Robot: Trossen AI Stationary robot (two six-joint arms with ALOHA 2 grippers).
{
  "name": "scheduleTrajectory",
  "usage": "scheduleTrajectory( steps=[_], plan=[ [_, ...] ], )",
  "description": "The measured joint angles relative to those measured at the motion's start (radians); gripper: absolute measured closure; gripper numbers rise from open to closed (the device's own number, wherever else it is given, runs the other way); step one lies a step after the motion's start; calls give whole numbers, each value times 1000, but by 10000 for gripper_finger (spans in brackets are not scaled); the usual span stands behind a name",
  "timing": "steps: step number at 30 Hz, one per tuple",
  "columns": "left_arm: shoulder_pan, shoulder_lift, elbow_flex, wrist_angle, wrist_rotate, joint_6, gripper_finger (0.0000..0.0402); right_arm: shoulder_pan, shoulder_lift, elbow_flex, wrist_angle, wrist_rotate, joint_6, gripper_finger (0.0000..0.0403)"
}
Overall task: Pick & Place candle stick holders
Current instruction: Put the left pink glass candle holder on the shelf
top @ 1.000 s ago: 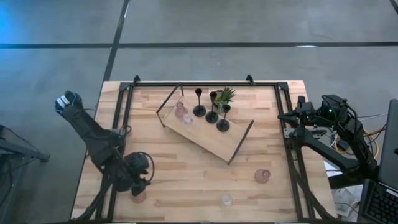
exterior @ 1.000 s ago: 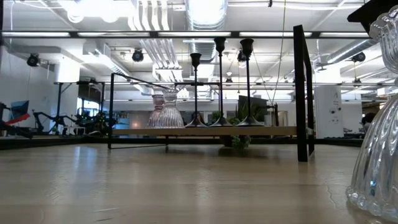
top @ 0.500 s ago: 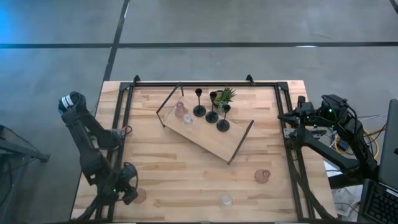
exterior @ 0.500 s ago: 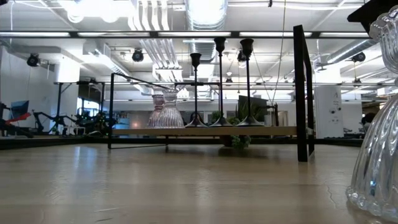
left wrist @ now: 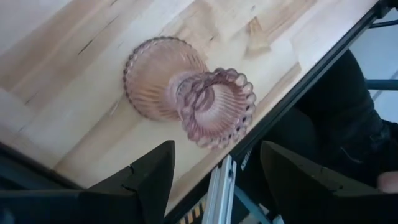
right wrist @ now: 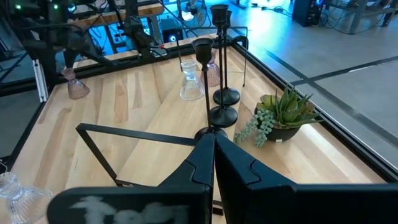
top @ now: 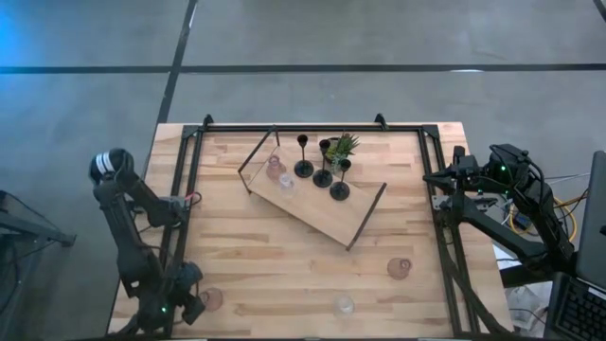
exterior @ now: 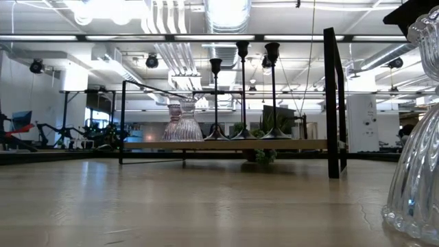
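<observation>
— Pink cup [left wrist: 189,96] stands on the table [top: 284,256] near its left front corner; we see our left gripper [left wrist: 214,180] above it, fingers spread, holding nothing.
— And our right gripper [right wrist: 212,163]?
— Clenched tight at the right edge. Three black holders [top: 322,169] stand on the board [top: 312,210].

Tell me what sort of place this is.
Probably an open robotics lab or workshop: exposed ceiling ducts, a bare concrete floor around the wooden table, and another rig's stand in the background.
</observation>
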Motion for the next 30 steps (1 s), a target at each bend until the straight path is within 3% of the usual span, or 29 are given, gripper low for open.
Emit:
scheduleTrajectory(
  steps=[7,19,30],
  plan=[
    [-3,86,1,43,-30,31,161,0,0,0,0,0,0,394],
    [9,179,-2,21,-293,150,161,0,0,0,0,0,0,394],
    [42,227,-2,5,-494,387,161,0,0,0,0,0,0,394]
  ],
)
